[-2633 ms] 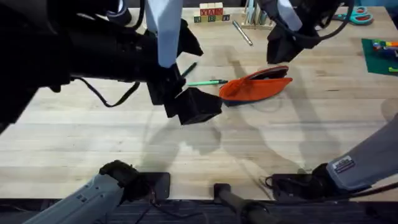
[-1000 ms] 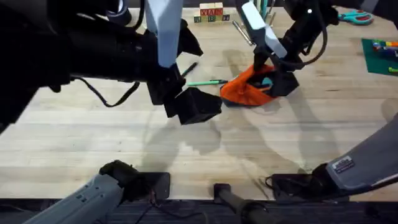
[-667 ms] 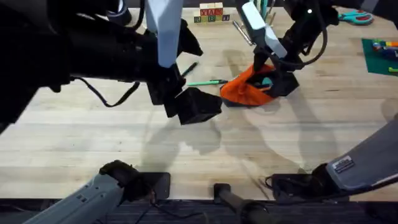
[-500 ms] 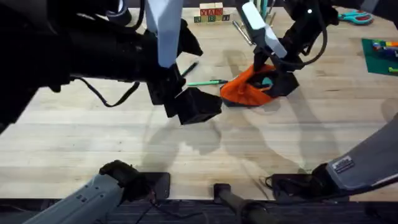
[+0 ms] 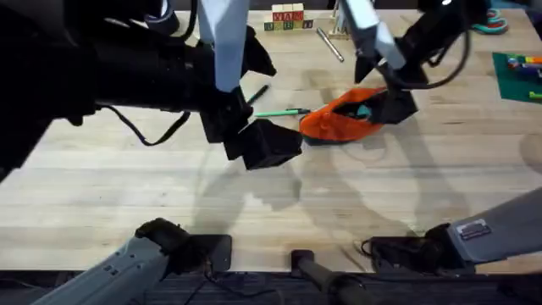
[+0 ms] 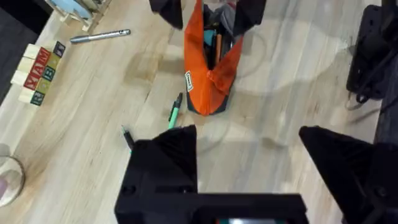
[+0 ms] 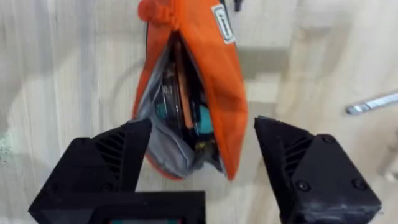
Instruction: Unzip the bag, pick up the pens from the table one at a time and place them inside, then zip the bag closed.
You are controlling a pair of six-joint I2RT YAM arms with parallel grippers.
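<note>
Light plank grain runs across the tabletop [image 5: 356, 212], and right in the middle of the action sits the bag [image 5: 345, 119], orange on top with a dark base, lying toward the far side of the surface. Its zipper is open: from the right wrist view the mouth of the bag [image 7: 186, 93] gapes, with a grey lining and some teal and orange items tucked inside. The right gripper [image 7: 202, 152] hovers directly above that opening, jaws spread wide, one finger to each side of the pouch and gripping nothing. From overhead the right gripper [image 5: 391, 91] sits at the bag's far right end.

Over on the other side, the left gripper [image 5: 258, 142] hangs just left of the bag, above the wood; in its own wrist view the left gripper [image 6: 249, 155] has jaws wide apart, empty. Between them, down on the wood, lies the green pen [image 6: 175, 111], its tip near the bag's closer end. A black pen [image 6: 127, 137] lies beside it, partly hidden by a finger. A silver pen [image 6: 99, 37] rests well away, near the lettered wooden blocks [image 6: 42, 71]. Teal scissors [image 5: 489, 24] and a green mat [image 5: 518, 72] sit at the far right.
</note>
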